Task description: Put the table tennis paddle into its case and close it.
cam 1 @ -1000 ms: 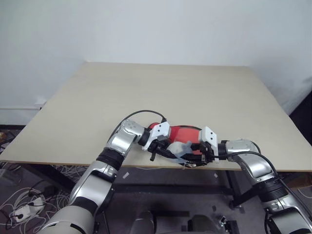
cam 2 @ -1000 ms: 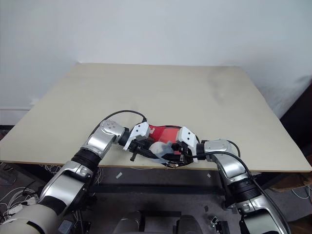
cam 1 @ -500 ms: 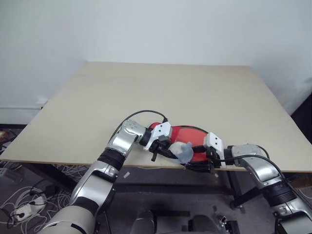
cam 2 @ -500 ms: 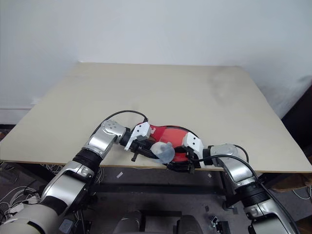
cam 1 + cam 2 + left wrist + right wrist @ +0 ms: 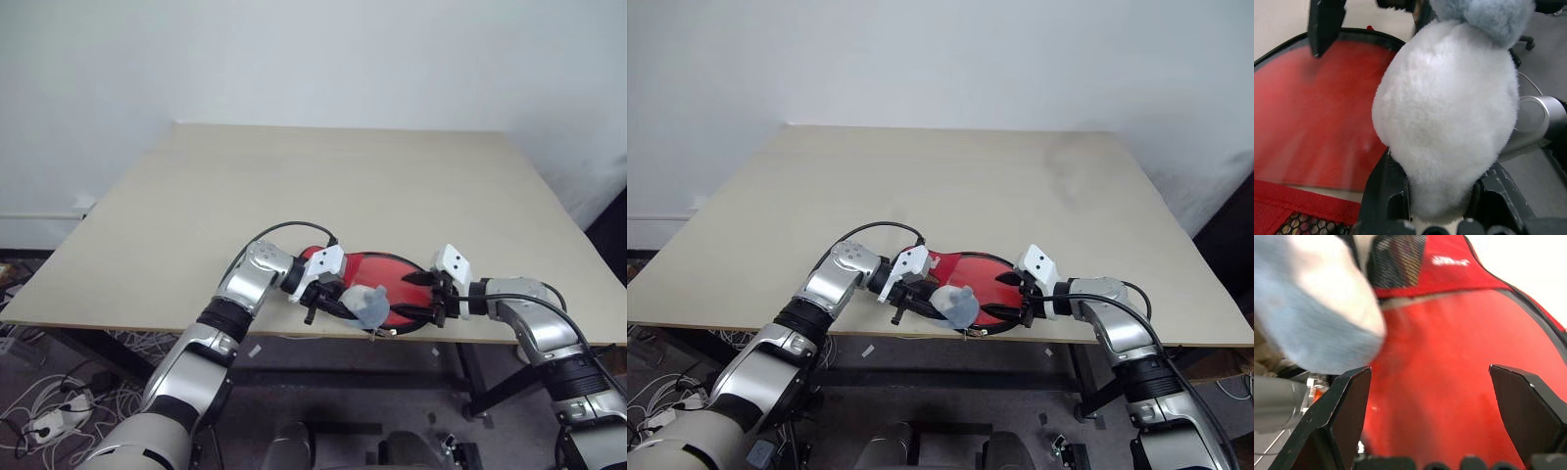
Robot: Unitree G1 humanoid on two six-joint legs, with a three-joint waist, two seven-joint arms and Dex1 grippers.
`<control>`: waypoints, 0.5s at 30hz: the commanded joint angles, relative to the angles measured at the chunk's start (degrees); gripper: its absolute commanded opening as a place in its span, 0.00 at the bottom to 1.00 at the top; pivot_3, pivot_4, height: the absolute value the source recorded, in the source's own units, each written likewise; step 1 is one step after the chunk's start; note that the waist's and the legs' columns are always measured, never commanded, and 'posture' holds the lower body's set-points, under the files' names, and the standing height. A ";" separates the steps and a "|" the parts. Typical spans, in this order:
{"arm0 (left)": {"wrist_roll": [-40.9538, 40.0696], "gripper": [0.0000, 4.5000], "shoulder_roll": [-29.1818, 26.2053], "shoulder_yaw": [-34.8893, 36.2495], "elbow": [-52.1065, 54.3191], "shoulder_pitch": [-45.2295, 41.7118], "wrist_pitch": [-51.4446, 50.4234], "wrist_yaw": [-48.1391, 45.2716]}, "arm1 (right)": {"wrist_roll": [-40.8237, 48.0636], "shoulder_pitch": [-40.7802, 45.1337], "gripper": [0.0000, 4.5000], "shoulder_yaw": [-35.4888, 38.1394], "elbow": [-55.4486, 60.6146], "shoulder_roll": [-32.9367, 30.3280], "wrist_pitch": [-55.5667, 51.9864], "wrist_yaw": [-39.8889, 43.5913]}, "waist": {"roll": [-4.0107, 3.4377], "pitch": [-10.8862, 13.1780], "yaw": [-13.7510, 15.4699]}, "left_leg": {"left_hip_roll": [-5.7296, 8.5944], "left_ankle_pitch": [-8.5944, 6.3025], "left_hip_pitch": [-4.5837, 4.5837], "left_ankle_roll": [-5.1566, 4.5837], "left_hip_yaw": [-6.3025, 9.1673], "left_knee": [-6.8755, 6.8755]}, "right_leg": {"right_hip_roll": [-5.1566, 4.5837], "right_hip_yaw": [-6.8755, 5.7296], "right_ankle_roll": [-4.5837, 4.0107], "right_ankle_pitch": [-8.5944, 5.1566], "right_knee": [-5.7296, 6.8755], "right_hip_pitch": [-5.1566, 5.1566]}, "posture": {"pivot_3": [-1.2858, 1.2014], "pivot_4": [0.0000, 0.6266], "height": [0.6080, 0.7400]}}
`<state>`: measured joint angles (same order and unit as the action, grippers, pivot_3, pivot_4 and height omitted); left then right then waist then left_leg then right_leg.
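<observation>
The case [image 5: 970,286] lies red side up at the table's [image 5: 950,186] near edge. The left tool [image 5: 1437,196] clenches a fluffy grey pompom [image 5: 954,305] over the case; the right tool [image 5: 1437,421] gapes released just beside it.

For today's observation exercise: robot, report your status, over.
Left gripper jaws shut on fluffy pom-pom. Right gripper jaws open at case's round end. Case flat, red side up, at table's near edge.
</observation>
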<state>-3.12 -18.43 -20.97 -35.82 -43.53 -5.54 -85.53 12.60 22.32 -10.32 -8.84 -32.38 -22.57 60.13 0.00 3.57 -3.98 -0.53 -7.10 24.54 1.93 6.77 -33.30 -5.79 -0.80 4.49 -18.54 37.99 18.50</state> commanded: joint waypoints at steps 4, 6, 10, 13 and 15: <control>-0.02 0.24 -0.69 0.22 1.70 -0.20 0.00 -0.18 | -3.84 2.77 0.61 -2.42 -3.71 0.80 2.59 -0.64 | -0.03 0.01 -0.04 | 0.00 0.05 0.00 -0.08 -0.01 0.00 | 0.00 0.02 0.00 0.00 0.00 0.00 | 0.52 0.00 1.00; -0.17 0.24 -0.83 0.33 2.06 -0.11 -0.30 -0.23 | -4.80 2.97 0.49 -3.08 -5.03 0.85 3.11 -0.61 | -0.03 0.01 -0.02 | 0.00 0.06 -0.01 -0.09 -0.01 0.00 | 0.01 0.02 0.00 0.00 0.00 0.00 | 0.52 0.00 1.00; -0.52 0.24 -1.20 0.54 2.94 0.27 -1.00 -0.44 | -5.60 2.97 0.23 -3.57 -6.32 1.04 3.70 -0.54 | -0.04 0.01 -0.03 | 0.00 0.07 -0.01 -0.10 0.00 -0.01 | 0.01 0.02 0.00 0.00 0.00 -0.02 | 0.52 0.00 1.00; -0.90 0.24 -1.81 0.84 3.62 0.66 -1.56 -0.76 | -6.20 2.87 0.05 -3.99 -6.99 1.19 4.15 -0.70 | -0.04 0.00 -0.04 | 0.00 0.07 -0.03 -0.10 0.00 -0.02 | 0.01 0.02 0.00 0.00 0.01 -0.03 | 0.52 0.00 1.00; -1.09 0.24 -2.22 1.01 4.00 0.92 -1.84 -0.87 | -6.52 2.76 0.01 -4.14 -7.35 1.27 4.43 -0.81 | -0.05 0.00 -0.05 | 0.00 0.07 -0.04 -0.10 0.02 -0.01 | 0.02 0.02 0.00 0.00 0.02 -0.03 | 0.52 0.00 1.00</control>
<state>-3.56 -19.32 -20.96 -33.29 -42.57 -7.01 -85.90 7.89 24.85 -13.39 -14.76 -30.94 -17.81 59.65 -0.04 3.57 -4.03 -0.53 -7.04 24.48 1.84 6.79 -33.31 -5.77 -0.77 4.49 -18.53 38.02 18.47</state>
